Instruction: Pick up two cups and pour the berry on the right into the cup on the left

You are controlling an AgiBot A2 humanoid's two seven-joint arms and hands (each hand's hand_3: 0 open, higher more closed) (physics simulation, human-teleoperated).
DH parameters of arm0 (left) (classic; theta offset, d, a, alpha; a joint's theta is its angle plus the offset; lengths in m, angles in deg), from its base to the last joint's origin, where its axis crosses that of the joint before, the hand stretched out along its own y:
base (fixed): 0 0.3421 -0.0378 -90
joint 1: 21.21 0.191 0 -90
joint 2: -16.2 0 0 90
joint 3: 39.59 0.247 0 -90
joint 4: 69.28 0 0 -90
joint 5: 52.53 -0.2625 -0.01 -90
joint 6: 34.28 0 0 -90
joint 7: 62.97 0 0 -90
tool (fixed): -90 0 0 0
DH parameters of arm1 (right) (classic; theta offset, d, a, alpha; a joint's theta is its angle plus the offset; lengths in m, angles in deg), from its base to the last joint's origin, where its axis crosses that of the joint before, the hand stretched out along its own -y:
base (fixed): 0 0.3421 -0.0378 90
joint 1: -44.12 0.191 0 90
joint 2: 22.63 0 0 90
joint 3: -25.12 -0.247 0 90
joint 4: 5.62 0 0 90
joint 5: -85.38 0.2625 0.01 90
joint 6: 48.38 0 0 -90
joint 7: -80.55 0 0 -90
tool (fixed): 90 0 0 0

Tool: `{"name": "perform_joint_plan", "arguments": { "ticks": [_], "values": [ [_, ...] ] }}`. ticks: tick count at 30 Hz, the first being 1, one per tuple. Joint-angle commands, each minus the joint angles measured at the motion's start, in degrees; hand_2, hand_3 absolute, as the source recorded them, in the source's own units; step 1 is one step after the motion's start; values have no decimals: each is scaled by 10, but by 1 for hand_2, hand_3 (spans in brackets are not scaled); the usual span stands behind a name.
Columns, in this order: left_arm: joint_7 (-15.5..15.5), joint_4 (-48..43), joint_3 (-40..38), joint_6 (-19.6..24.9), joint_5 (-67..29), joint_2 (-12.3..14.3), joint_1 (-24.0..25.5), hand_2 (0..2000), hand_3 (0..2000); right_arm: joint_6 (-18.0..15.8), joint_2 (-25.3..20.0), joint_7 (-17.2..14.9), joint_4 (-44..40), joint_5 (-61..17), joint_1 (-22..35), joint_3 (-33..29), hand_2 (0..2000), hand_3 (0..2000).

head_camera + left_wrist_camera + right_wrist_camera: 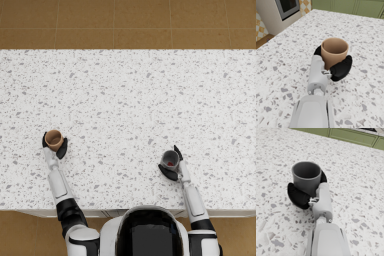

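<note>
A tan cup (54, 139) stands upright on the speckled counter (130, 100) at the left. My left hand (59, 149) wraps around its lower wall; the left wrist view shows the tan cup (334, 52) held between the dark fingers (342, 68), its inside looking empty. At the right, a grey cup (170, 159) stands upright with a small red berry (170, 163) in it. My right hand (171, 171) grips this cup. In the right wrist view the grey cup (306, 177) sits in the hand (299, 196), the berry hidden by the rim.
The counter's near edge (130, 212) runs beneath my arms, its far edge against a brown tiled floor (125, 22). An oven front (287, 7) and green cabinets (353, 136) stand beyond the counter.
</note>
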Motion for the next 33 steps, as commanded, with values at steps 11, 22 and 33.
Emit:
{"name": "perform_joint_plan", "arguments": {
  "ticks": [11, 22, 33],
  "values": [
    [-1, -368, 128, 15, 0, 34, 134, 2000, 1280, -5, 76, -9, 182, 0, 15, 10, 2000, 1280],
    [-1, -390, 281, 17, 0, 52, 105, 2000, 1280, -33, -4, -20, 155, 1, 120, -23, 2000, 1280],
    [-1, -398, 365, 19, -54, 86, 71, 2000, 1280, -37, -73, -21, 72, -53, 244, -28, 2000, 1280]
  ]
}}
